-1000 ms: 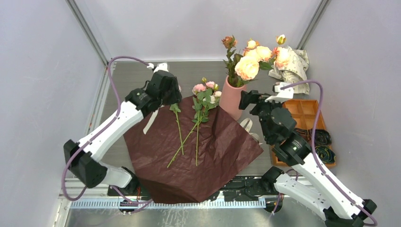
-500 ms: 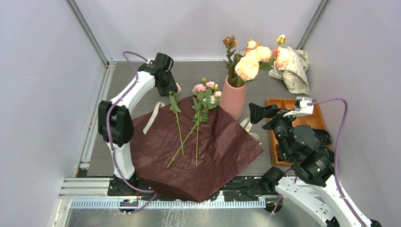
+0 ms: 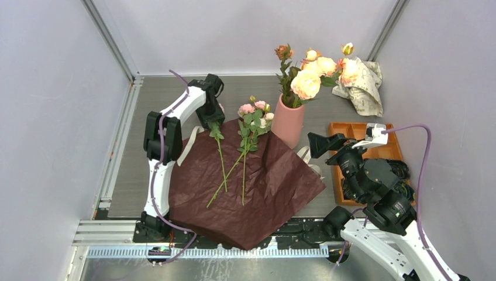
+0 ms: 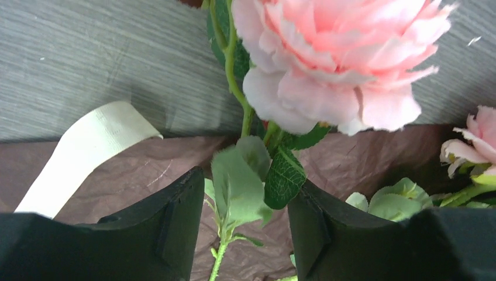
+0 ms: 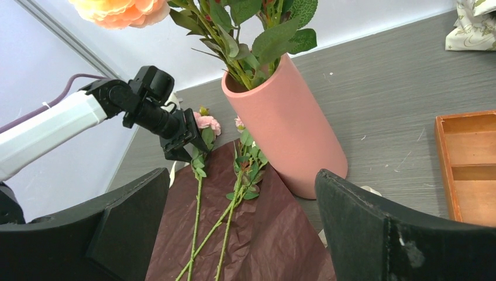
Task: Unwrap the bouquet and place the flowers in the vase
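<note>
Dark-red paper [image 3: 263,193] corner past the near edge, left pincer [image 4: 244,187] part-open astride rose stem [image 4: 233,70], right pincer [image 5: 240,175] wide apart, empty

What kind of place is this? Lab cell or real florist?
Likely a lab robot cell: plain walls and metal frame posts box in the grey table, with the left arm and right arm bolted at its near edge.

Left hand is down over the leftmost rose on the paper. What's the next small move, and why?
Probably close the left hand on the stem. Its jaws stand open on either side of it just below the pink bloom, so nothing is gripped yet. The stem lies on the dark red paper, not in the vase.
</note>
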Available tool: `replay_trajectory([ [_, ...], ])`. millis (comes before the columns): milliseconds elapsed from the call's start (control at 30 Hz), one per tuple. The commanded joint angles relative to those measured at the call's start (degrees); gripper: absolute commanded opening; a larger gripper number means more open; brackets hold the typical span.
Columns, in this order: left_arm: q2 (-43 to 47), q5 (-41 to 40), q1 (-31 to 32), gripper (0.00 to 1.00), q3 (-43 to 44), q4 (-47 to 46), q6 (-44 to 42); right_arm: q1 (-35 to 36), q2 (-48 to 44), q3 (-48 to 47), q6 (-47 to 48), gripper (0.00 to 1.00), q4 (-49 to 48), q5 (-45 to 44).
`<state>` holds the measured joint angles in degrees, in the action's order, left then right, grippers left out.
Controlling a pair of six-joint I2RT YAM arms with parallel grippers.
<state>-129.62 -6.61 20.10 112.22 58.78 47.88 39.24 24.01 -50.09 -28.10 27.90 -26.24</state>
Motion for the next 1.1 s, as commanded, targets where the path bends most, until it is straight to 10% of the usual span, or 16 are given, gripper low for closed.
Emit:
replay_trajectory([
  [0, -1.53, -1.76, -0.83, 0.55, 5.44, 2.17, 1.02, 0.14, -0.87, 0.05, -0.42, 1.0, -1.23, 0.16],
  [467, -8.51, -2.18, -1.88, 0.48, 10.21, 3.71, 0.11, 0.11, -1.34, 0.77, -0.71, 1.0, -1.17, -0.7],
  [800, -8.37, -2.35, -1.9, 0.03, 10.72, 3.26, -0.76, 0.12, -0.81, 0.94, -1.16, 0.99, -1.65, -0.67],
  [1067, 1.86, -4.71, -1.6, 0.0, 10.18, 1.35, -2.49, 0.09, 0.43, 0.87, -1.79, 0.99, -2.28, 0.03],
])
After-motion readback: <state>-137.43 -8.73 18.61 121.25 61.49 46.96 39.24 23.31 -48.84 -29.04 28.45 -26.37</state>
